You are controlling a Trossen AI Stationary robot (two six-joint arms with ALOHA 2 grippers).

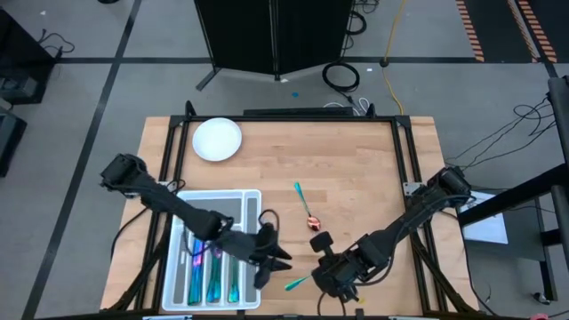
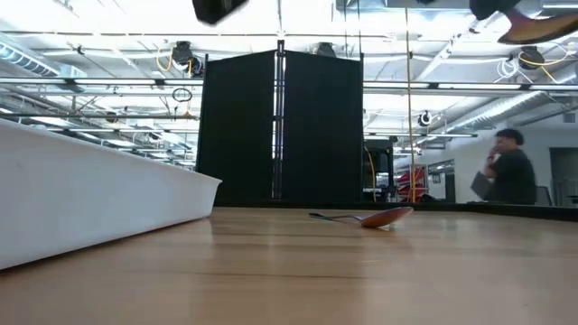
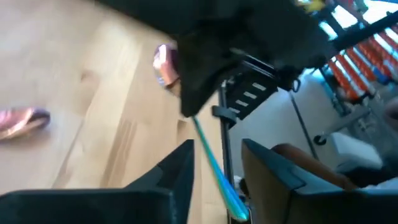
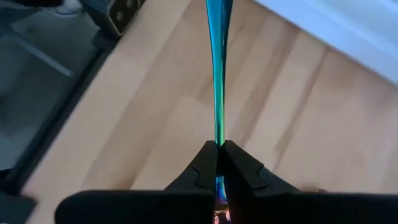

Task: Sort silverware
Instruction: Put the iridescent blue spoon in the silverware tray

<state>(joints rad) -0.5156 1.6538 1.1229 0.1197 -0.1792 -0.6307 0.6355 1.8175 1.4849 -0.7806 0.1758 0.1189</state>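
My right gripper (image 1: 324,273) is shut on a rainbow spoon (image 1: 298,283) near the table's front edge. The spoon's teal handle (image 4: 217,74) points toward the white compartment tray (image 1: 253,197). My left gripper (image 1: 271,258) is just left of it and open. Its two fingers (image 3: 180,171) are above and behind the handle's free end (image 3: 219,180). A second spoon (image 1: 307,212) lies flat on the table's middle, its reddish bowl (image 2: 386,217) toward the front. Several rainbow pieces (image 1: 213,271) lie in the tray. My right gripper pinches the spoon's slim handle (image 4: 218,140) between its two fingers, near the bowl end. The fingers slant down from the table's right side. The handle runs on straight ahead of them toward the tray. The spoon is lifted clear of the table, its bowl (image 2: 540,27) high.
A white round plate (image 1: 217,140) sits at the table's far left corner. The tray's long white wall (image 2: 99,194) stands at the front left. Bare wood lies between the plate and the lying spoon. A person (image 2: 508,171) stands in the room behind.
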